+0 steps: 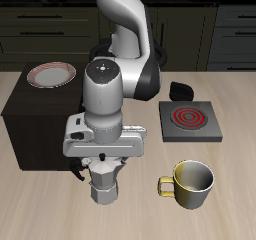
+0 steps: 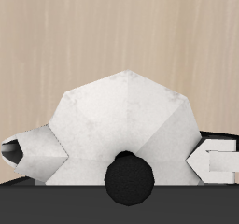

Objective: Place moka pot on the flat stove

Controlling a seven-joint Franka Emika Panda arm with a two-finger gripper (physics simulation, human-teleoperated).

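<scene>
We note a dark cabinet [image 1: 40,124] by the tabletop's side edge, a plate [image 1: 52,75] on its top. Next to it, near the front edge, stands the moka pot [image 1: 103,182], base on the wood. The gripper [image 1: 104,156] sits directly over it, fingers down around the lid; in the wrist view the pot [image 2: 121,125] fills the frame, one fingertip [image 2: 215,160] just beside it. Contact we cannot tell. Further along, a yellowish-rimmed mug [image 1: 190,182] at the front edge, and behind it the flat stove [image 1: 189,119], coil bare. We judge the grasp step in hand; next: clamp firmly, lift straight, carry over the mug's side to the coil.
</scene>
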